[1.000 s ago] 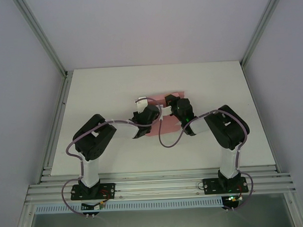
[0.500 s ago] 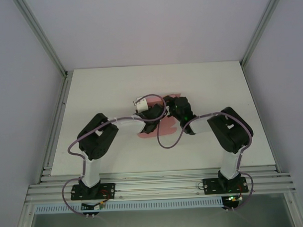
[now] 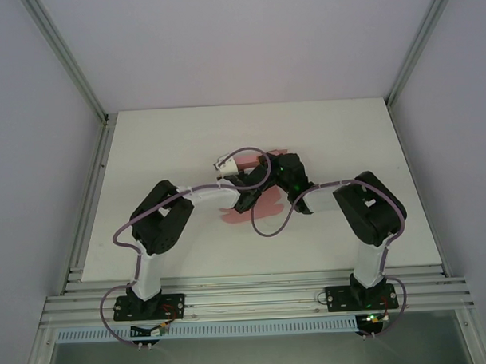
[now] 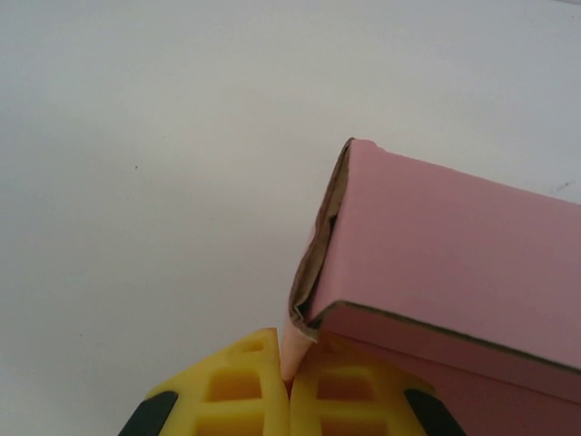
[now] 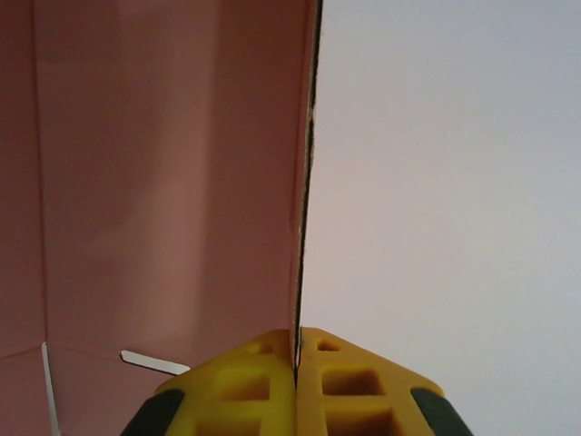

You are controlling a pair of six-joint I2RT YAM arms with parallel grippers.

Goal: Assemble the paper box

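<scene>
Paper box [image 4: 436, 245]: thin pink card, part-folded, lying near the middle of the table [image 3: 162, 153]; judged light, springy, easily creased. Left gripper [image 4: 290, 368] clamped on a corner flap, right gripper [image 5: 297, 350] on an upright panel's edge; best gripped at edges near folds

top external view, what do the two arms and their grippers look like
Both the left arm and right arm have white tubular links, bulky black joint housings and black base plates. A mauve cable loops along each. The left gripper and right gripper have yellow fingers moulded with rectangular pockets, with black patches on their outer sides.
</scene>
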